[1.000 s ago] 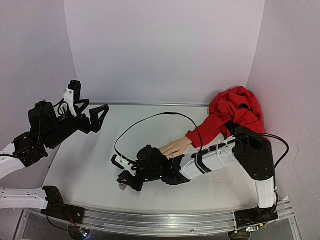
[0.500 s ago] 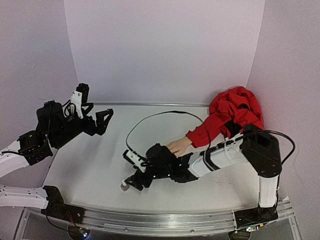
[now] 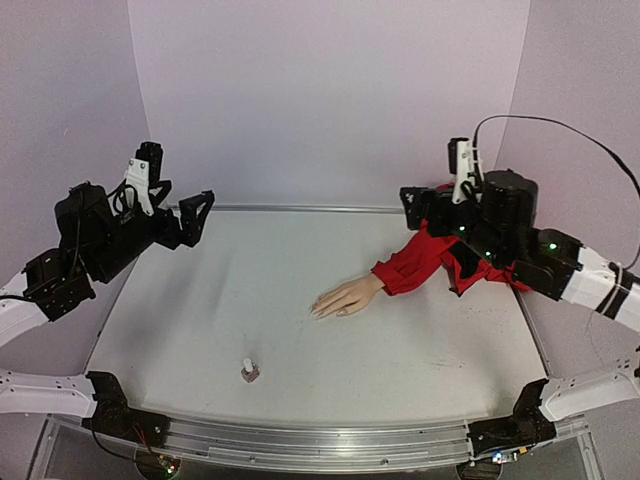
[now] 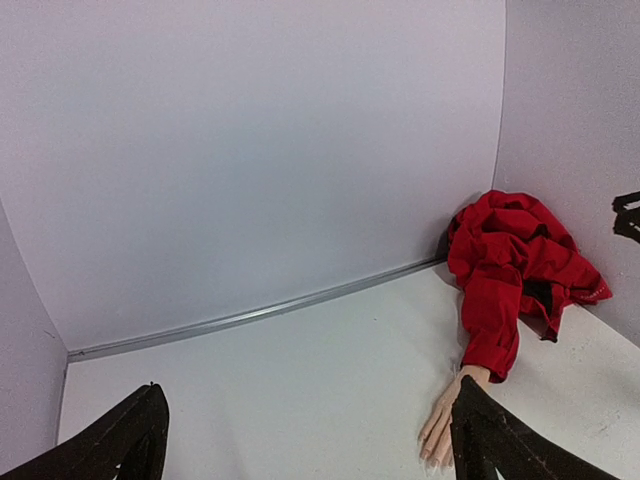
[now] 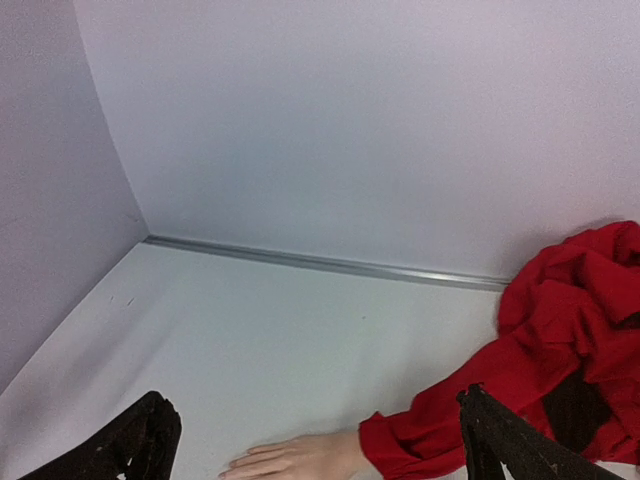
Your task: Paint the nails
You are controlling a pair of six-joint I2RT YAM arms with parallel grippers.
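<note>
The pale mannequin hand (image 3: 347,296) lies palm down mid-table, its red sleeve (image 3: 425,258) running back to the right. Its nails (image 3: 318,311) point left and are too small to make out. A small white-capped bottle (image 3: 249,371) stands alone near the front. My left gripper (image 3: 178,190) hovers open at the left rear, my right gripper (image 3: 435,178) open above the sleeve at the right rear. Both are empty. In the left wrist view the hand (image 4: 440,425) shows by the right finger (image 4: 490,445). The right wrist view has the hand (image 5: 300,458) low between the fingers (image 5: 140,445).
The bunched red garment (image 3: 478,215) is piled in the back right corner. A metal strip (image 3: 300,209) runs along the foot of the back wall. Purple walls close in the table on three sides, and a rail (image 3: 320,445) runs along the near edge.
My right arm has pulled back from the bottle near the front, up to the right rear, and its gripper has opened. The bottle stays standing. The left arm shifted slightly.
</note>
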